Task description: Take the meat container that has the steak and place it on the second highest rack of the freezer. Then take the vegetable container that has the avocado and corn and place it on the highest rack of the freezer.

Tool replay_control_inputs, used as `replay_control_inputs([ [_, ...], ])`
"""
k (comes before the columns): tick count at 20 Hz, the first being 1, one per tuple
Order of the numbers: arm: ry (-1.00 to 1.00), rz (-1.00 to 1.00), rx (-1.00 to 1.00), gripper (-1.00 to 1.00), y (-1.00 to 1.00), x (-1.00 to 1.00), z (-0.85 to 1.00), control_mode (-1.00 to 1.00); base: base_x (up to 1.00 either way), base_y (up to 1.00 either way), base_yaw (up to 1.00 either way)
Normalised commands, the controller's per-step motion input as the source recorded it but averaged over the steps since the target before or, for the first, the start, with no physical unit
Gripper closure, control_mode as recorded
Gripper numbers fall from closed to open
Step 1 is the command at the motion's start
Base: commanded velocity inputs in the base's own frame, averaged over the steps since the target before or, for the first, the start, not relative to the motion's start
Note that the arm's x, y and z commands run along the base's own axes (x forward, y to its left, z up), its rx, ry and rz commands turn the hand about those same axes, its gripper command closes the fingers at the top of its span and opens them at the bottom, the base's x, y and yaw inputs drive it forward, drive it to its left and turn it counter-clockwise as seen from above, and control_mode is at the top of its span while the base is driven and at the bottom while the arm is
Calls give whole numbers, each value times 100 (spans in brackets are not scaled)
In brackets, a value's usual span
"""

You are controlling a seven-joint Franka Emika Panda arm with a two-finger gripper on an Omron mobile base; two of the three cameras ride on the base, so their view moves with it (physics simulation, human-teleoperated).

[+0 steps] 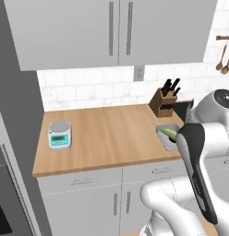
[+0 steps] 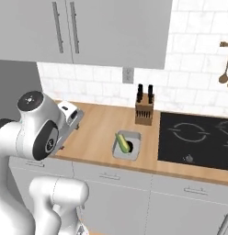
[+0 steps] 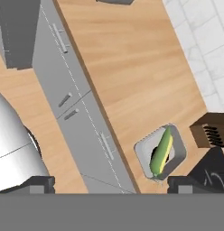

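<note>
**Grey vegetable tray sits on the tabletop, fingers spread above it**

The shallow grey rectangular vegetable container [image 2: 127,145] rests on the light wooden tabletop [image 1: 107,138], close to its front edge and just left of the black glass cooktop [image 2: 196,135]. Inside it lies a long green-and-yellow corn cob [image 3: 161,151], with a small dark green avocado [image 2: 127,147] tucked against it. Behind the tray, near the white tiled wall, stands a brown wooden knife block [image 2: 144,110] with black handles. Well to the left on the same tabletop sits a small white kitchen scale [image 1: 59,134] with a teal display. Grey cabinet doors with slim bar handles run below the tabletop and hang above it.

In the hand view the two dark fingers [image 3: 39,184] stand wide apart at the bottom corners, holding nothing, and the tray lies just beside the right-hand one. The gripper [image 3: 109,187] hangs above the tabletop's front edge, clear of the tray.
</note>
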Motion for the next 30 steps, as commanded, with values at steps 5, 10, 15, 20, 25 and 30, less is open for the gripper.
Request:
replay_control_inputs([
  [5,0,0,0,-100,0,0,0,100,36,49,0],
  [10,0,0,0,-100,0,0,0,100,27,63,0],
  [15,0,0,0,-100,0,0,0,100,51,27,0],
  [20,0,0,0,-100,0,0,0,100,29,2,0],
  [25,0,0,0,-100,2,4,0,-100,0,0,0],
  [30,1,6,3,-100,-59,78,-3,-100,0,0,0],
])
